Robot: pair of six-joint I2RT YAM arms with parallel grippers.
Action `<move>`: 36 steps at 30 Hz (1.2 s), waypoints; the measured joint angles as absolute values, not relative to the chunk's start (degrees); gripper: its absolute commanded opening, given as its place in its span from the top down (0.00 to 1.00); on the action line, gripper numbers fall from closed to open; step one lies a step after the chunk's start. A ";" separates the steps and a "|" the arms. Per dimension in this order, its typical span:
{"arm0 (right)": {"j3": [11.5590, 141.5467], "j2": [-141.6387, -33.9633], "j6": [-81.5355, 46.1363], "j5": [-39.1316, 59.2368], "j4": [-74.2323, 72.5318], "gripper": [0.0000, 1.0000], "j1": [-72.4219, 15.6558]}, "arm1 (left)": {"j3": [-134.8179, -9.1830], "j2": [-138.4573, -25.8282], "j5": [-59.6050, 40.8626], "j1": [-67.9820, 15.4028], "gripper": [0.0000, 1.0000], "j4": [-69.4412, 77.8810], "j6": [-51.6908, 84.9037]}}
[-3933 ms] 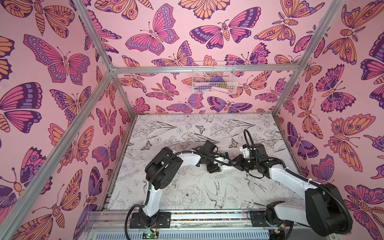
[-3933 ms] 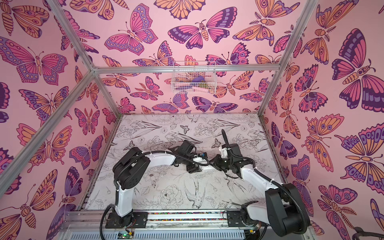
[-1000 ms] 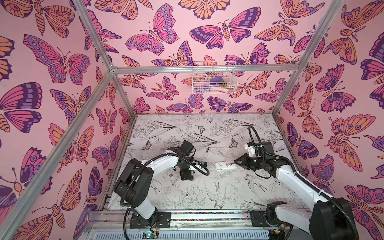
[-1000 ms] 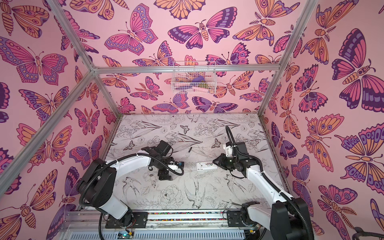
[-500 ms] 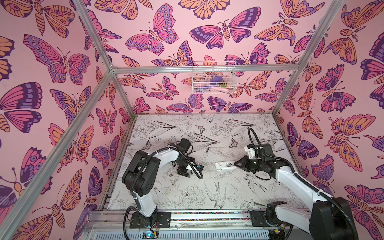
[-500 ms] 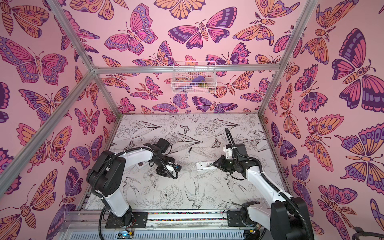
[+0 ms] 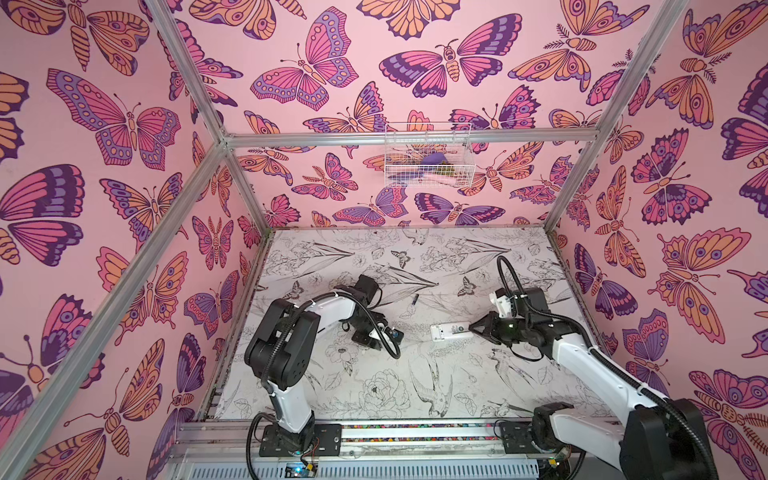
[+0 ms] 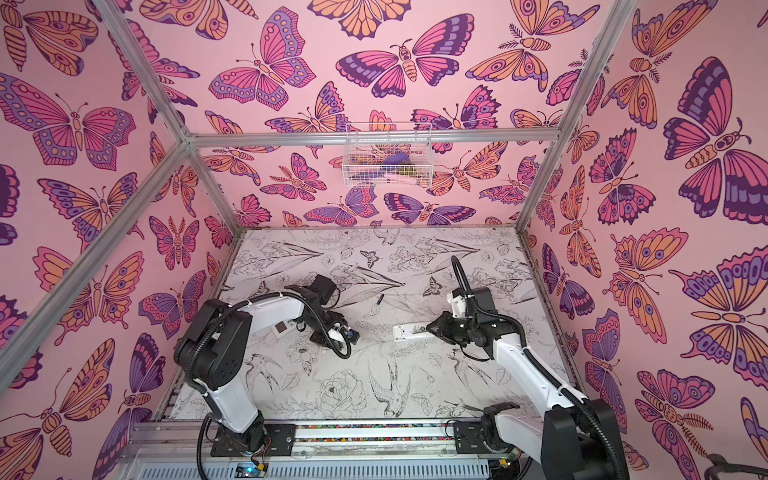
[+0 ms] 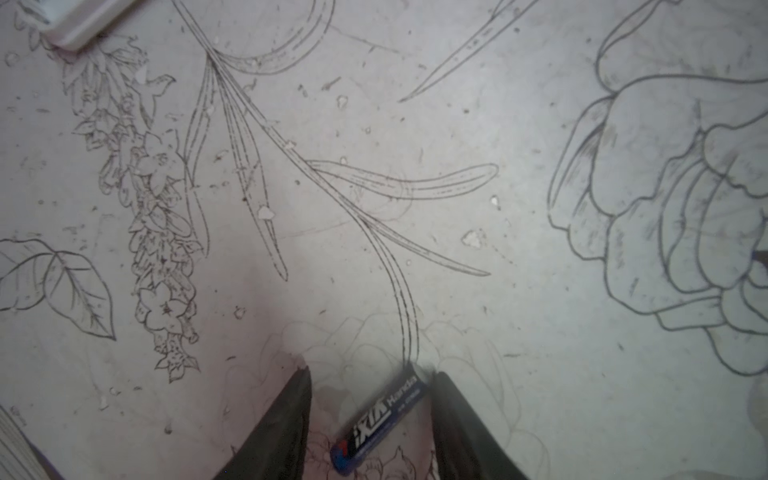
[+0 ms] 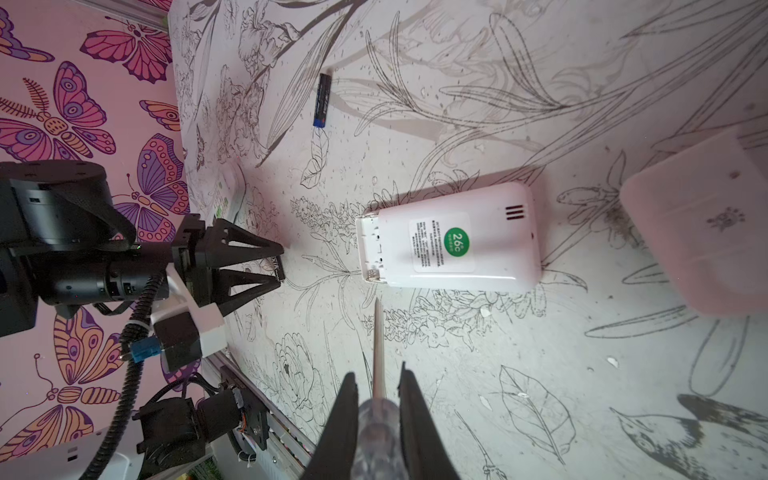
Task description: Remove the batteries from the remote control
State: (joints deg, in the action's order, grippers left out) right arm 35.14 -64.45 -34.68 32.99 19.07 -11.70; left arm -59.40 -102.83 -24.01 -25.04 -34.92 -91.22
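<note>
The white remote control (image 10: 453, 245) lies face down on the mat, its battery bay open and empty at the end toward my left arm; both top views show it (image 7: 451, 331) (image 8: 411, 331). My right gripper (image 10: 378, 372) is shut on the clear-handled pen-like tool (image 10: 376, 419), whose tip hovers just short of that open end. My left gripper (image 9: 372, 372) is down on the mat, open, with a dark blue-black battery (image 9: 380, 419) lying slantwise between its fingers. One finger (image 9: 453, 411) is at the battery's end. A second battery (image 10: 323, 99) lies loose farther back (image 7: 414, 299).
Another white remote (image 8: 280, 329) lies half under my left arm. A blurred white rectangular plate (image 10: 706, 232) sits close beside my right wrist. A wire basket (image 7: 426, 156) hangs on the back wall. Pink walls enclose the mat on three sides.
My left jaws have narrowed around the battery on the mat and the left arm's elbow has swung. The right gripper with the tool and the remote have barely moved.
</note>
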 measured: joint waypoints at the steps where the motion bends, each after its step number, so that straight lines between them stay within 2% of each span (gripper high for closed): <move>1: 35.14 -64.45 -34.70 33.01 19.03 1.00 -11.70 | -59.40 -102.85 -24.01 -24.77 0.55 -34.79 -91.33; 23: 35.11 -62.57 -34.68 32.38 19.44 1.00 -11.70 | -64.93 -107.81 -25.10 -24.38 0.73 -33.95 -89.45; 34: 35.07 -62.59 -34.72 32.14 19.46 1.00 -11.66 | -67.55 -109.62 -25.08 -24.73 0.76 -36.62 -86.13; 36: 34.81 -62.59 -34.70 32.14 19.14 1.00 -11.66 | -68.88 -110.61 -24.86 -25.21 0.77 -33.15 -84.66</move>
State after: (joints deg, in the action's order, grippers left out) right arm 34.81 -62.59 -34.70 32.14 19.14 -11.66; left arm -68.88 -110.61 -24.86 -25.21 -33.15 -84.66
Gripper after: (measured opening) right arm 0.165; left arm 0.235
